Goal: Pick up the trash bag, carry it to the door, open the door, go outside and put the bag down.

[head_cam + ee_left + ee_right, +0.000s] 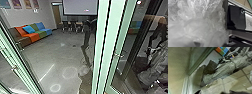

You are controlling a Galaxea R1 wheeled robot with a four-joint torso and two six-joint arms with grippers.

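The translucent plastic trash bag [198,26] bulges close at the left wrist, whether either gripper grips it cannot be determined, and swinging wide could snag its loose film on the pale-green door frame's edge [107,37].

In the head view I record a multicoloured sofa [43,34] at upper left, bearing a bright blue cushion [28,29]. Framed pictures [17,4] hang on the wall [45,8] above it. At upper centre I note a pale screen [80,7], with dark chairs [65,26] below. Grey floor [62,47] spans the centre, pale ring-shaped marks [70,72] showing at lower centre.
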